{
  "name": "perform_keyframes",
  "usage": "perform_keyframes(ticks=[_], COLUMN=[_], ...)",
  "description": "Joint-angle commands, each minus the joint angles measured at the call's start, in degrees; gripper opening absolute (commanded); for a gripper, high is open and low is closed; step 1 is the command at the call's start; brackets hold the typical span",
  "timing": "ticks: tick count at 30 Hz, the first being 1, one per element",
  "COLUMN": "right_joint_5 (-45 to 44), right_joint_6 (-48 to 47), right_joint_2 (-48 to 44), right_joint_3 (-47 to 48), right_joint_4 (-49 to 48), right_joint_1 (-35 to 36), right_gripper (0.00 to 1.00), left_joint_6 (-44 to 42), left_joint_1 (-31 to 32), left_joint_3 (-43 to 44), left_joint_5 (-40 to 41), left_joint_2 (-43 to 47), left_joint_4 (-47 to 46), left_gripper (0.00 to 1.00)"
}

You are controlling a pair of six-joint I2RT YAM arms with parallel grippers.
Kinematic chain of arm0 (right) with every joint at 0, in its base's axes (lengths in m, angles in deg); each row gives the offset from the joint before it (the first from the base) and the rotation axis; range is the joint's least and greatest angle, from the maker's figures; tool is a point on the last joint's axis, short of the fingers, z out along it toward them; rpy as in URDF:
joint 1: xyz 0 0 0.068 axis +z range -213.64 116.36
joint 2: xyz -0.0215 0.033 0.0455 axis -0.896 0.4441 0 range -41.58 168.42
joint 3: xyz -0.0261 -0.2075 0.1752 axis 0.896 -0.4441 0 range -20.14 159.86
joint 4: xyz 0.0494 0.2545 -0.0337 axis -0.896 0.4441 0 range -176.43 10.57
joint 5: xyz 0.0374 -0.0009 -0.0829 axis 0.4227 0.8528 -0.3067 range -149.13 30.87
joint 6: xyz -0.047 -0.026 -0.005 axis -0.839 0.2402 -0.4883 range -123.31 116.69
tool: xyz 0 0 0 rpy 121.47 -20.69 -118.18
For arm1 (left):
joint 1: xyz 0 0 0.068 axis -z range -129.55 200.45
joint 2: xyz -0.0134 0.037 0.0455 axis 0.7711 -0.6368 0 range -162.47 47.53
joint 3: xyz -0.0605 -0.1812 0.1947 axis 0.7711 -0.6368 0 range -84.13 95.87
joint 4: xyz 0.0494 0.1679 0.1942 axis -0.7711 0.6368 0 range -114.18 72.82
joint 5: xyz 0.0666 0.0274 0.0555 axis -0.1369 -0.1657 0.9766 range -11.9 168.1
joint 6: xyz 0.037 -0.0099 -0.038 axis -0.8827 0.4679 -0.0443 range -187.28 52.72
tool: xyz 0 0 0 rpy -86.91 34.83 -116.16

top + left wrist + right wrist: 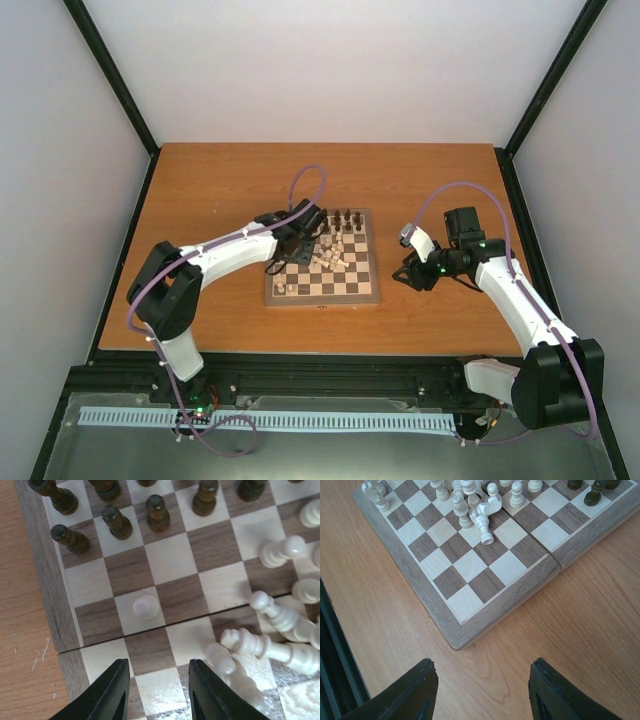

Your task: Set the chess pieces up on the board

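Note:
The board (322,299) lies in the middle of the table. Dark chess pieces (116,521) stand in rows along its far edge. One cream pawn (146,606) stands alone on a light square, just ahead of my left gripper (160,680), which is open with only bare squares between its fingers. Several cream pieces (272,647) lie toppled in a heap to the right of that gripper. My right gripper (482,680) hangs open over bare table beside the board's near right corner (455,635), holding nothing. More cream pieces (482,515) stand and lie further in on the board.
The left arm (230,245) reaches over the board's left half. The right arm (500,280) stays off the board to its right. Grey walls enclose the wooden table (230,180) on three sides, and a black rail (332,650) runs along the near edge.

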Motion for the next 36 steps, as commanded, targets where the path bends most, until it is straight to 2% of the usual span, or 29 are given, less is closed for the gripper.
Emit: perform_keyframes(ticks=[1,7,23,28,36], right_joint_5=[0.93,1.12,1.44,1.47,1.43], right_joint_6=[-1.21,-1.47,-1.91,-1.87,-1.92], right_joint_2=[-0.03,0.37,0.71,0.32,0.17], right_joint_3=[-0.50,-0.42,-0.33,-0.36,-0.36], right_joint_4=[0.53,0.78,1.26,1.24,1.21], right_joint_1=[0.39,0.39,0.47,0.47,0.47], right_gripper=[0.52,0.52,0.52,0.52,0.52], left_joint_6=[0.05,-0.78,-1.45,-1.19,-0.75], left_joint_1=[-2.19,-3.52,-3.83,-3.70,-1.46], left_joint_3=[3.78,6.04,8.84,6.88,-1.86], left_joint_5=[1.03,-1.08,-0.46,-1.24,-3.35], left_joint_2=[-2.12,-6.22,-9.66,-5.70,5.07], left_joint_4=[-1.82,-3.03,-2.01,-1.53,1.74], left_gripper=[0.34,0.32,0.11,0.09,0.09])
